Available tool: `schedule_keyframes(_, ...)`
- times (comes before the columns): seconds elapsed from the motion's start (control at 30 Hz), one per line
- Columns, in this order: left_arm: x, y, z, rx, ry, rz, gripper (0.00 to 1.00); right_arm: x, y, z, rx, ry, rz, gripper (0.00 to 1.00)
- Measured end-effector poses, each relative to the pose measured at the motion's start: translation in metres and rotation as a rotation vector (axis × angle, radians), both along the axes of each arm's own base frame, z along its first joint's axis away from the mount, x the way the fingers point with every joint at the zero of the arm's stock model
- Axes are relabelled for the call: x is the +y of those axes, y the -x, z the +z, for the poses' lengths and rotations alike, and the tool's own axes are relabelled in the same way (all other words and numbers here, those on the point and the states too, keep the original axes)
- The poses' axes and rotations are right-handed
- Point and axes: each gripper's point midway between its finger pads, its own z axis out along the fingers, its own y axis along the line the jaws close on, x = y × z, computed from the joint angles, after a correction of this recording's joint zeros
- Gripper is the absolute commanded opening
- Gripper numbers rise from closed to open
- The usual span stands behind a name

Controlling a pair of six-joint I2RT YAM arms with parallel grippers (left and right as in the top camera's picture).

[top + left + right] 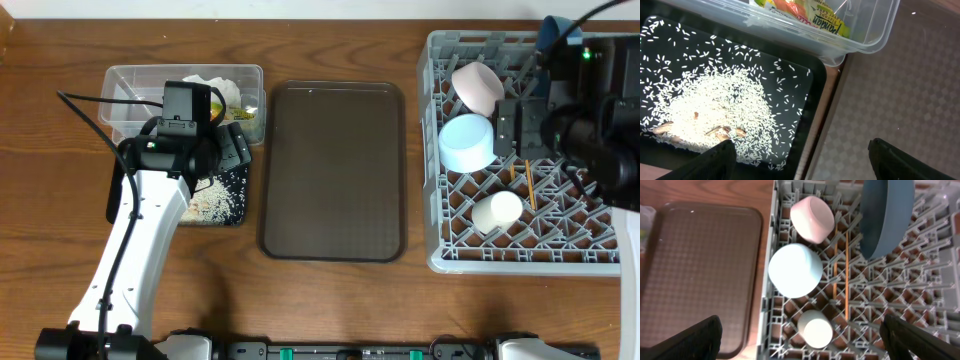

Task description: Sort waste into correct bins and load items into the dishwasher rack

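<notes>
Left wrist view first: we are looking down on the rice grains (pixel 715 100), which are lying heaped in the black tray (pixel 815 95), with a few brown scraps (pixel 722 131) mixed in at the near edge of the heap. The clear tub (pixel 860 40) is sitting just beyond the tray's far edge, and the snack wrapper (pixel 825 17) is lying inside it. From overhead we are also seeing the tissue (pixel 215 82) lying in that same tub. Our left gripper (pixel 805 157) is hanging over the tray's corner, its claw spread wide and carrying nothing.

On the other side, the dishwasher rack (pixel 767 325) is holding all the dishes. The plate (pixel 887 215) is standing on edge at the far side. The pink bowl (pixel 812 219), the light blue bowl (pixel 795 270) and the cup (pixel 815 330) are sitting in a row along the edge nearest the middle of the table (pixel 50 150). The chopsticks (pixel 846 275) are lying side by side among the pegs between the bowls and the plate. Our right gripper (pixel 805 337) is hovering above the rack, its claw also wide apart with nothing in it.

Between the bins and the rack, the brown serving tray (pixel 335 170) is lying flat on the table.
</notes>
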Motion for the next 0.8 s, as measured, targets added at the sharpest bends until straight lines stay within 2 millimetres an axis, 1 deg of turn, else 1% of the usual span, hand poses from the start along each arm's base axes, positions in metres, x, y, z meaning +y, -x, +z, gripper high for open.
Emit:
schedule_keyframes(0.17,0.0,0.0,0.0,0.0,0.0,0.0,0.88,0.007,-0.002,-0.007,0.031,-0.085,-0.053,0.99)
schedule_keyframes(0.23,0.0,0.0,0.0,0.0,0.0,0.0,0.88,0.003,0.0,-0.009,0.045,-0.077,-0.082,0.99)
schedule_keyframes(0.37,0.0,0.0,0.0,0.0,0.0,0.0,0.87,-0.013,0.014,-0.009,0.059,-0.028,-0.162,0.99)
schedule_keyframes(0.43,0.0,0.0,0.0,0.0,0.0,0.0,0.87,-0.022,0.023,-0.002,0.036,-0.009,-0.197,0.99)
schedule_keyframes(0.5,0.0,0.0,0.0,0.0,0.0,0.0,0.87,-0.03,0.036,0.011,-0.011,0.001,-0.224,0.99)
schedule_keyframes(0.53,0.0,0.0,0.0,0.0,0.0,0.0,0.87,-0.034,0.045,0.02,-0.052,0.007,-0.237,0.99)
schedule_keyframes(0.63,0.0,0.0,0.0,0.0,0.0,0.0,0.87,-0.041,0.064,0.043,-0.172,0.004,-0.262,0.99)
schedule_keyframes(0.7,0.0,0.0,0.0,0.0,0.0,0.0,0.87,-0.044,0.069,0.056,-0.293,-0.011,-0.273,0.99)
schedule_keyframes(0.73,0.0,0.0,0.0,-0.001,0.0,0.0,0.87,-0.045,0.068,0.06,-0.351,-0.021,-0.275,0.99)
schedule_keyframes(0.8,0.0,0.0,0.0,0.0,0.0,0.0,0.87,-0.048,0.063,0.059,-0.459,-0.034,-0.279,0.99)
